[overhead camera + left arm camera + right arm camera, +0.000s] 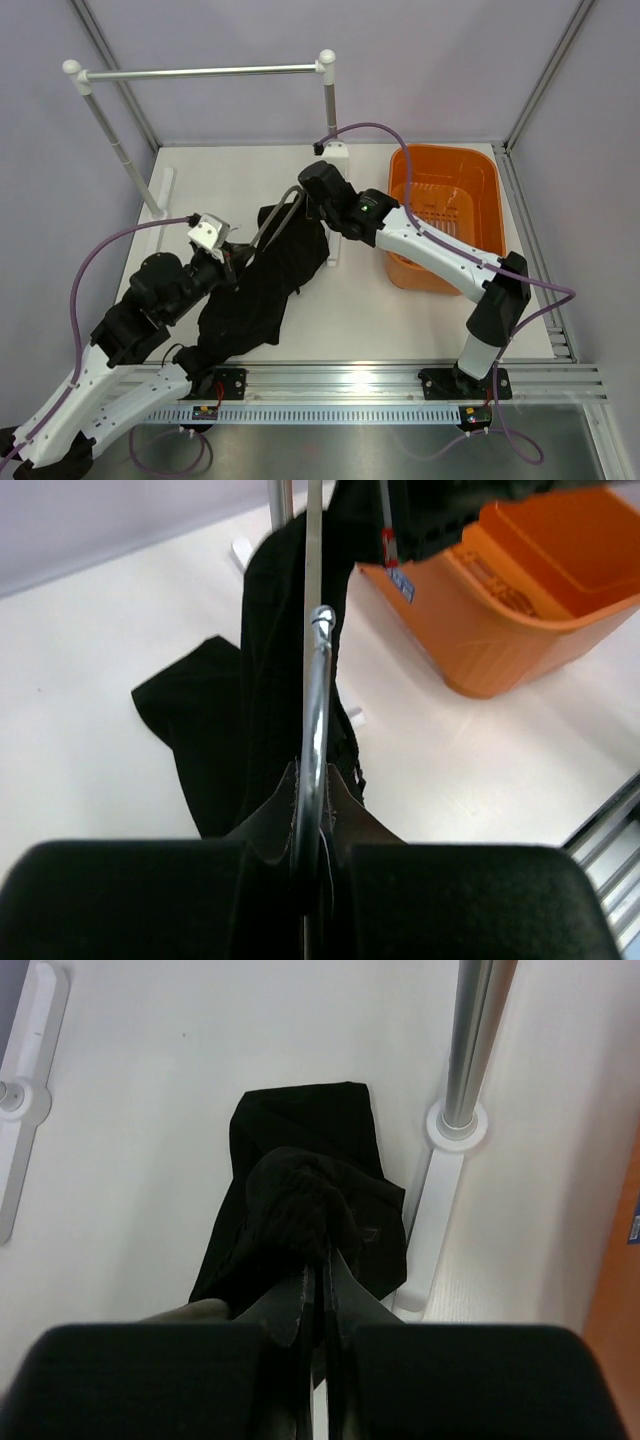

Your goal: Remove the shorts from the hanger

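The black shorts [262, 290] hang on the thin grey hanger [280, 216] and trail down onto the white table [380, 320]. My left gripper [237, 257] is shut on the hanger's wire hook [318, 700], which runs up between the jaws in the left wrist view, with the shorts [265, 680] behind it. My right gripper [315, 203] is at the hanger's far end, shut on a bunch of the shorts' fabric [300, 1205]. In the right wrist view its jaws [325, 1265] pinch the black cloth above the table.
An orange tub [445, 215] stands at the right, under my right arm; it also shows in the left wrist view [520, 610]. The silver rail [200, 72] with white joints spans the back. Its right post [470, 1040] and base [455, 1125] stand close beside my right gripper.
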You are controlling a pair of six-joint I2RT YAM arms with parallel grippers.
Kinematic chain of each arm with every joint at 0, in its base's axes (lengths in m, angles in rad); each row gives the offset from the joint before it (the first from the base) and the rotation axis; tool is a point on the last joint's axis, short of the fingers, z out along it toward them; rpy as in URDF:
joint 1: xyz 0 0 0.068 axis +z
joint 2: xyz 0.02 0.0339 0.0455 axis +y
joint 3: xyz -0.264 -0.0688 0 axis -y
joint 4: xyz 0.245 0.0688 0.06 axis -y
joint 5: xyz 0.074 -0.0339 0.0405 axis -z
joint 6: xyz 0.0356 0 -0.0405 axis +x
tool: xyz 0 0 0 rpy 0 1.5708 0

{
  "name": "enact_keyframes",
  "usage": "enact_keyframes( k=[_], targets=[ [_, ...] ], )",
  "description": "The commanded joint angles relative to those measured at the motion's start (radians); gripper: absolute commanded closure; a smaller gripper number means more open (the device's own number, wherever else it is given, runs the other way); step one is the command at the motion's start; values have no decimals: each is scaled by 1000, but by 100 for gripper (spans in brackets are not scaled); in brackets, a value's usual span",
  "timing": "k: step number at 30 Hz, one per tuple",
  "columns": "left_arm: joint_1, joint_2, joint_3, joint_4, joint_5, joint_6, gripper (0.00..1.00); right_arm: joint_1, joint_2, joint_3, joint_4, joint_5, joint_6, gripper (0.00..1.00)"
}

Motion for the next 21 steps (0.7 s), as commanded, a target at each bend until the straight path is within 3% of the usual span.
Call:
enact_keyframes(
  k=[1, 6, 10, 18, 21],
  targets=[
    [-3, -44, 2, 110, -24, 4, 100, -24, -30, -36, 38, 1, 16, 100],
    [-3, 2, 83, 118, -107, -14, 100, 18, -70, -87, 41, -24, 19, 100],
    [-3, 91, 172, 162, -216, -65, 100, 135, -104, -82, 11, -2, 11, 100],
    [-3, 232, 241, 385, -386, -180, 100, 355, -199, -30, -57, 93, -6, 100],
    [-3, 245, 197, 520, -446, -183, 100, 407, -248, -27, -71, 94, -10, 100]
  ],
)
